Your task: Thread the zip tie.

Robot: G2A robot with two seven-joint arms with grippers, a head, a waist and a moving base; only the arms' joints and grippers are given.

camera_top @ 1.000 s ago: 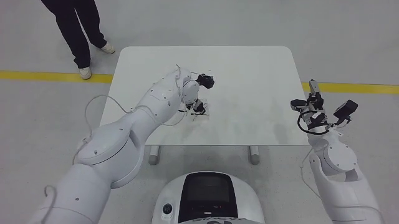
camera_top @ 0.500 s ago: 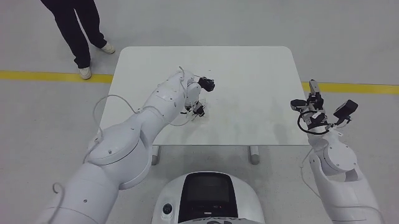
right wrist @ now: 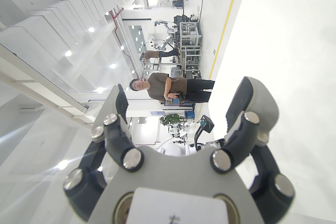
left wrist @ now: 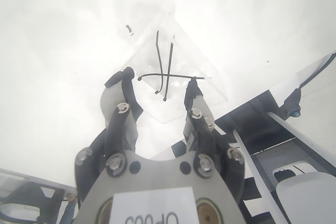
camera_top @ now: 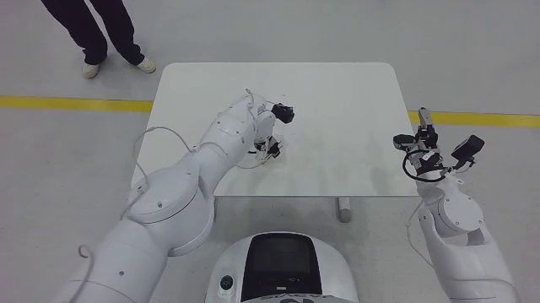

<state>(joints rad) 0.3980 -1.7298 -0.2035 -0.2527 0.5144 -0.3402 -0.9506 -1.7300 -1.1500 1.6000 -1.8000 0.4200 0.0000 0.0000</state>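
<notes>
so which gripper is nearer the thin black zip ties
Left. The left gripper hangs over the thin black plastic zip ties; the right gripper is beyond the white table's edge.

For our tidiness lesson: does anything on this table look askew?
Three zip ties lie crossed on the clear sheet, not side by side. A small brown scrap lies beside the sheet.

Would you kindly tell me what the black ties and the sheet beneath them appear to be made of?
The zip ties look like thin black plastic, probably nylon, matte: slim strips, slightly curved, each with a small head. The sheet seems clear rigid plastic, perhaps acrylic, or glass: the white table shows through and its edges catch light.
</notes>
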